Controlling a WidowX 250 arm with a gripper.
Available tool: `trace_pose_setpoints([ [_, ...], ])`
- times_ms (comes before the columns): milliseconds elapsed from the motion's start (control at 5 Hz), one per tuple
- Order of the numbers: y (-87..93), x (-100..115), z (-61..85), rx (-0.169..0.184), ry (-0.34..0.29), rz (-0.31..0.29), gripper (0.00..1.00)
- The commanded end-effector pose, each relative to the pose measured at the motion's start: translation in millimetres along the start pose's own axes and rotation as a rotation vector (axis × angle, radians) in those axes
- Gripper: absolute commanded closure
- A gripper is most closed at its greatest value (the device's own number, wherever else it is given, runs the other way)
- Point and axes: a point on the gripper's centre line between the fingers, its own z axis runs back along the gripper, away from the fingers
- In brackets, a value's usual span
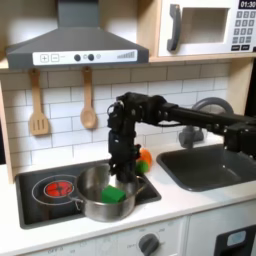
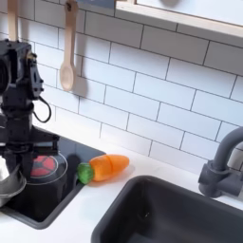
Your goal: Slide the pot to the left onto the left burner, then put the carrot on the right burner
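Steel pot on the cooktop's right side in the first exterior view, gripper lowered at its far rim, finger spread indiscernible, carrot just right of the cooktop, left burner glowing bare

Steel, orange, white rings around red on black

The pot is shiny silver with a green piece inside; the carrot is orange with a green end; the left burner shows white rings with a bright red centre on glossy black cooktop; the gripper is black
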Motion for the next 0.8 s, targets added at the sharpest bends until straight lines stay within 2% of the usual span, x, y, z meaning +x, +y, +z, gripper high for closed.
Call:
trace_pose_setpoints([
  [0,-7.2,21,0.0,-0.01,0.01,0.007,1.0],
  [200,-6.1,32,-0.5,0.005,0.01,0.008,1.0],
  [600,-1.8,31,-3.5,-0.003,0.018,0.026,1.0],
])
